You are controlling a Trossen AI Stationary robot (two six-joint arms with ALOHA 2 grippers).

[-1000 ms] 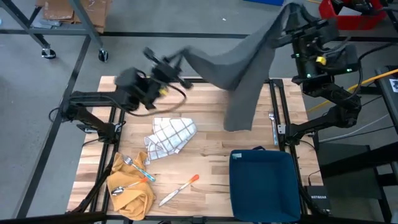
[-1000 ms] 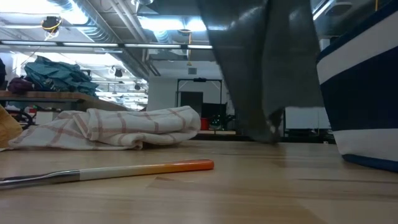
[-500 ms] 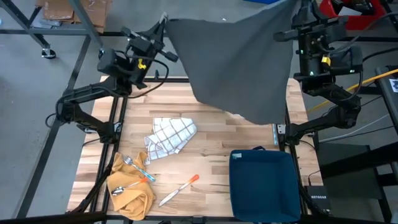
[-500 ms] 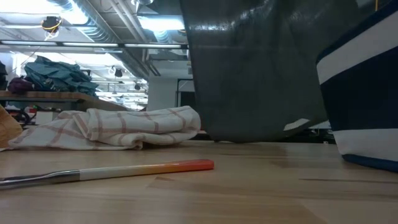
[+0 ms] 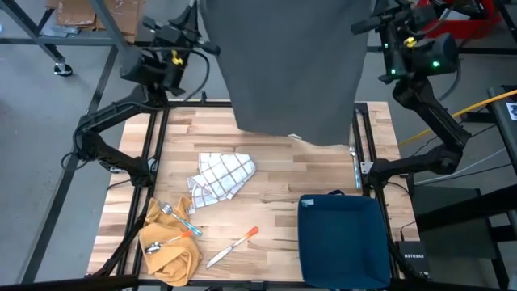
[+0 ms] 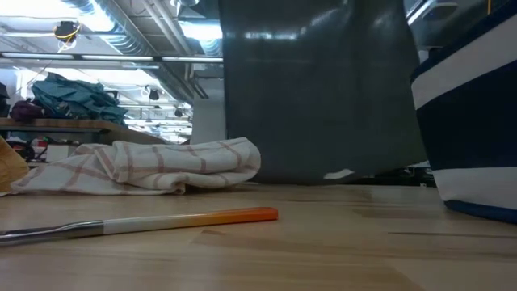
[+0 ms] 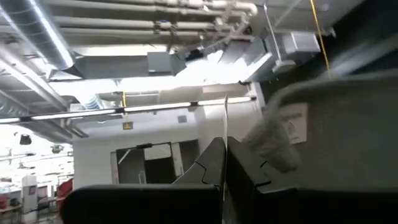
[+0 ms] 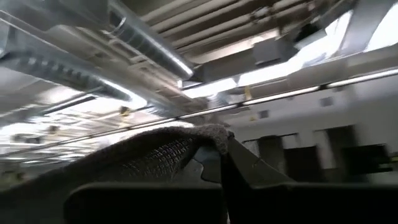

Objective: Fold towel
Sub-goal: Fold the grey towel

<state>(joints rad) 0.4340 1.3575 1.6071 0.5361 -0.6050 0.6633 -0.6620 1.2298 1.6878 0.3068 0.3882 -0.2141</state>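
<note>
Pale plank table [image 5: 275, 182] lay below; both the left gripper [image 5: 196, 10] and right gripper [image 5: 380, 14] pinched a coarse-knit grey towel [image 5: 287, 69], hanging flat, seemingly rectangular.

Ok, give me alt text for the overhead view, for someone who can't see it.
Two robot arms hold a grey towel stretched up over the table's far edge, left gripper and right gripper each shut on a top corner. Nearer lie a checked cloth, a yellow cloth with cutlery, a knife and a blue bag.

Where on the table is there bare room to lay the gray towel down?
Bare wood lies under the hanging gray towel, between the checkered cloth and the blue bag. The near-left corner is crowded: yellow cloth, cutlery, orange-tipped knife.
</note>
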